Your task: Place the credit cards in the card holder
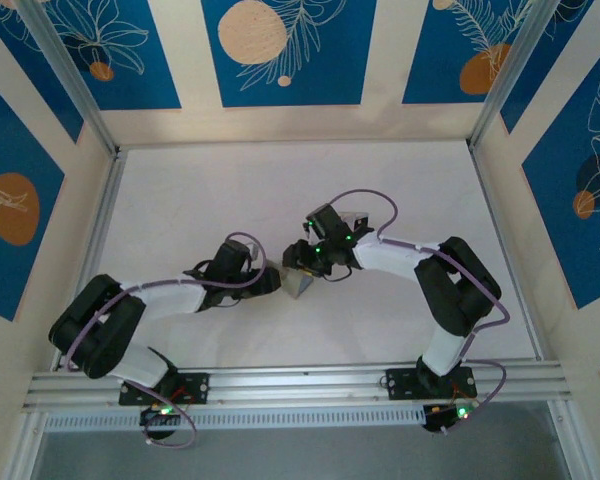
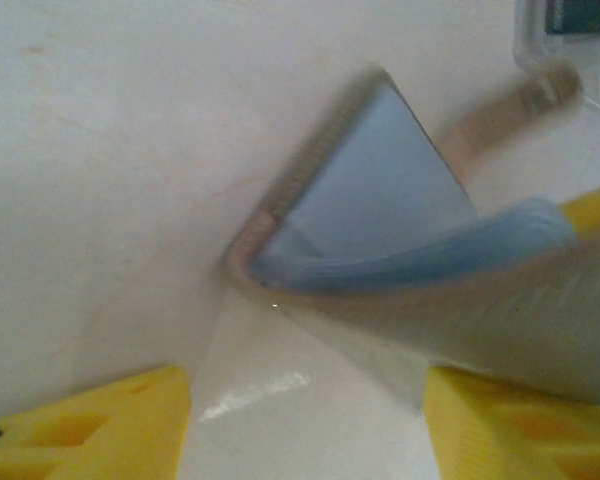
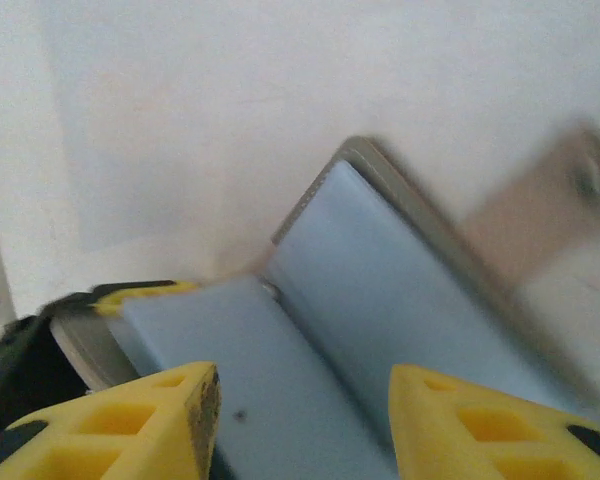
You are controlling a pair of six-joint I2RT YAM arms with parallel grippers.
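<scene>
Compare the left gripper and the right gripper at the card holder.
The left gripper meets the card holder from its left. The right gripper comes in from its far side. The left gripper faces the end of the fold, with one leaf seen edge-on. The right gripper looks down on the bluish inside of both leaves. Both have yellow fingers, spread apart, close to the open holder.

Two robot arms, left arm (image 1: 155, 297) and right arm (image 1: 410, 255), carry two hands, left hand (image 1: 273, 282) and right hand (image 1: 305, 257), over one desk (image 1: 180, 200). One grey card holder (image 1: 300, 284), with one strap (image 3: 540, 215). One pale card (image 2: 280, 380) can be counted.
</scene>
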